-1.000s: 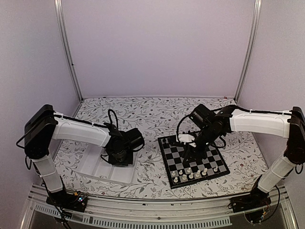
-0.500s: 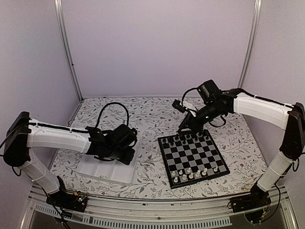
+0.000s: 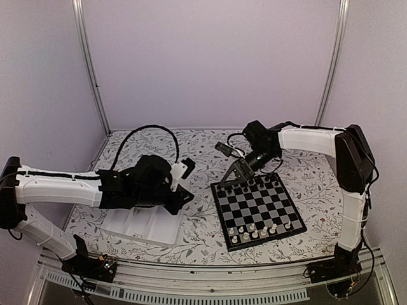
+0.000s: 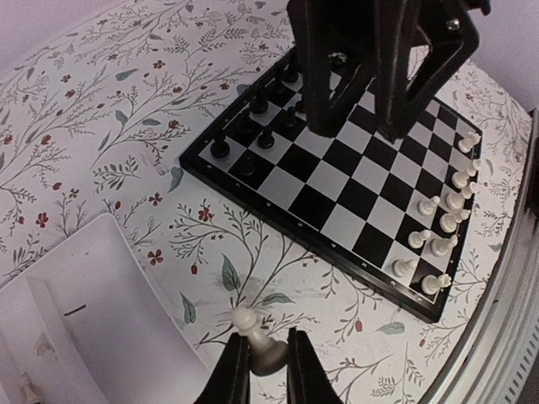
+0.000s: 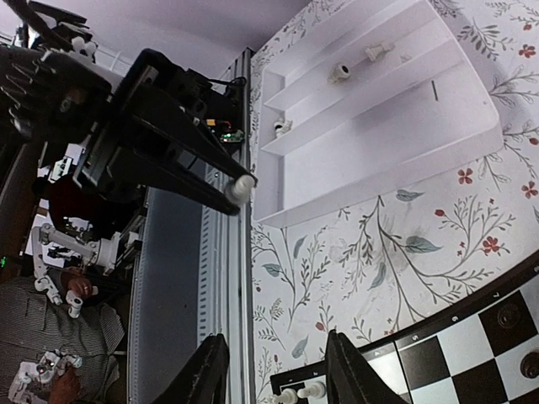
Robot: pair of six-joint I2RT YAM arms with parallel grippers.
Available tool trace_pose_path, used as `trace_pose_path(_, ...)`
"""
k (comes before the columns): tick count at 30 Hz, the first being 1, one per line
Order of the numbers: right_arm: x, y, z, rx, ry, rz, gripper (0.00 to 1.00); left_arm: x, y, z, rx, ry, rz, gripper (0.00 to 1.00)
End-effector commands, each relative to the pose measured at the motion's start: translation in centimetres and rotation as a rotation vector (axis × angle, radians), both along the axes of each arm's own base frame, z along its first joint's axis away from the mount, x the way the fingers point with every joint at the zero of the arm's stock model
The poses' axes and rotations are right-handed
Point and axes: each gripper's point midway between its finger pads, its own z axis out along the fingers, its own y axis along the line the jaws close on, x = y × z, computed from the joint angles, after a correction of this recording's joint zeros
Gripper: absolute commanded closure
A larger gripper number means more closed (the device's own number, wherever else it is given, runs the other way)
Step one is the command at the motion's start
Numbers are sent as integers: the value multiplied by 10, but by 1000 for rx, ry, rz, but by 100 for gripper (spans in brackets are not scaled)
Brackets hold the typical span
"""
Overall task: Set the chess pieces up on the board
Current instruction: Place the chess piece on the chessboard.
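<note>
A flowered cloth covered the table. In the top view a white tray lay at 8 o'clock of the left pincer. It held three loose pieces, all in one compartment.

In the left wrist view the right pincer stood at 12 o'clock over the board, above the black pieces at its far corner, and hid some squares. Its fingers were apart with nothing between them.

The left pincer was clamped on a cream pawn, held by the base with the head past the tips. The pawn was over the cloth, between the tray's corner and the board's near edge; it was lifted well clear of the cloth. The board lay at 1 o'clock of the pawn, near but apart. A cream row of pieces stood along the board's edge at 3 o'clock.
</note>
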Motion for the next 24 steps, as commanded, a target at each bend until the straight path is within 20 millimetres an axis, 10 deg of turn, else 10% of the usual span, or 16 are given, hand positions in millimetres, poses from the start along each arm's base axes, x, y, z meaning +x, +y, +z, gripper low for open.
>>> trace_pose_path(1,-13,12,26,119,138,59,58,-11,-37,19,-42,-46,-121,95)
trace_pose_path(24,-43,13,20,163,302,124,66,-6,-84,26,43,-147,-174,95)
